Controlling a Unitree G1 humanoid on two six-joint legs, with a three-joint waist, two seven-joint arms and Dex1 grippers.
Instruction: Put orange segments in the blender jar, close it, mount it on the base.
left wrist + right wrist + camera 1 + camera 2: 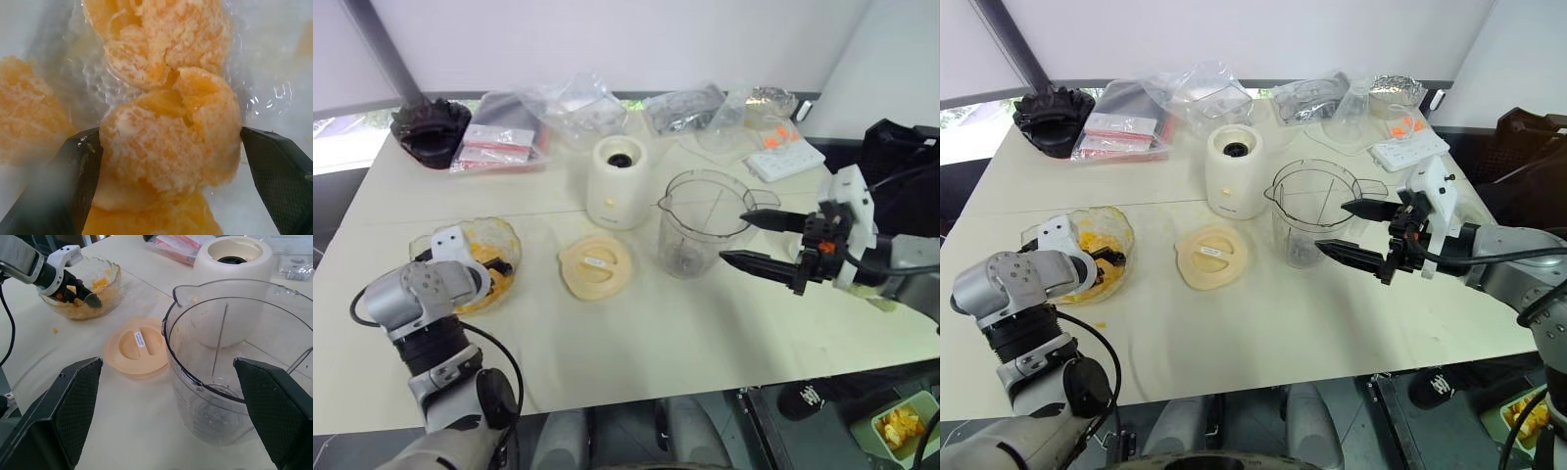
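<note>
The left gripper point(90, 297) angles down into the glass bowl point(504, 235), fingers wide on either side of the orange segments point(171, 142). The right gripper point(759, 240) hovers level beside the blender jar point(705, 220) on the desk point(636, 333), fingers wide.

No writing can be made out anywhere. The cream lid point(138, 348), lying flat just beside the blender jar point(230, 367), carries a small white sticker point(140, 339) at its centre with a line of dark print too small to read. Beyond the jar, well apart from it, the flat packets with red strips point(499, 143) show pale printed faces, also illegible.
</note>
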